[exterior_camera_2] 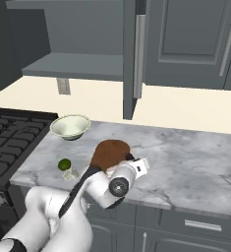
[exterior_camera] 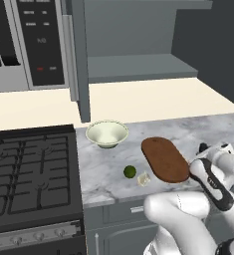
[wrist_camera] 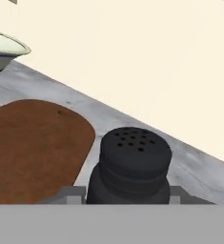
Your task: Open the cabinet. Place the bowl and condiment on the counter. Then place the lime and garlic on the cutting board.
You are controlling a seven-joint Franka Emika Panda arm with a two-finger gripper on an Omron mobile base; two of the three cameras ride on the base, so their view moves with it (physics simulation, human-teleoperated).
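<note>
**Shaker in the pincer beside the board, cabinet open**

The small dark grey-black cylindrical condiment shaker (wrist_camera: 135, 167), its perforated cap facing the hand camera, stands between the two finger tips of the pincer (wrist_camera: 127, 194); the tips sit close against its sides, so the pincer appears to be pinching the shaker, though the contact itself is partly cut off at the bottom of that view. The shaker is low over the white-grey marbled stone table (exterior_camera: 208, 129), just beside the rounded end of the flat oval reddish-brown wooden cutting board (exterior_camera: 164, 159); whether its base touches the stone cannot be told.

The board lies flat on the table with nothing on its visible surface. Near its front left corner sit the small lumpy off-white garlic bulb (exterior_camera: 144, 179) and, just beside that, the small glossy round green lime (exterior_camera: 130, 172), both on the stone and off the board. Further back, near the black stove top (exterior_camera: 31, 169), the wide, shallow pale cream-green bowl (exterior_camera: 107, 133) stands upright on the table, well apart from the board.

Above, the dark grey wall cabinet (exterior_camera_2: 77, 64) has its doors swung open, one door edge with a long silver bar handle (exterior_camera_2: 139, 56) hanging over the table, and its grey shelf is bare. In the right base view the white arm reaches forward over the table's front edge, its hand covering the near part of the board.
</note>
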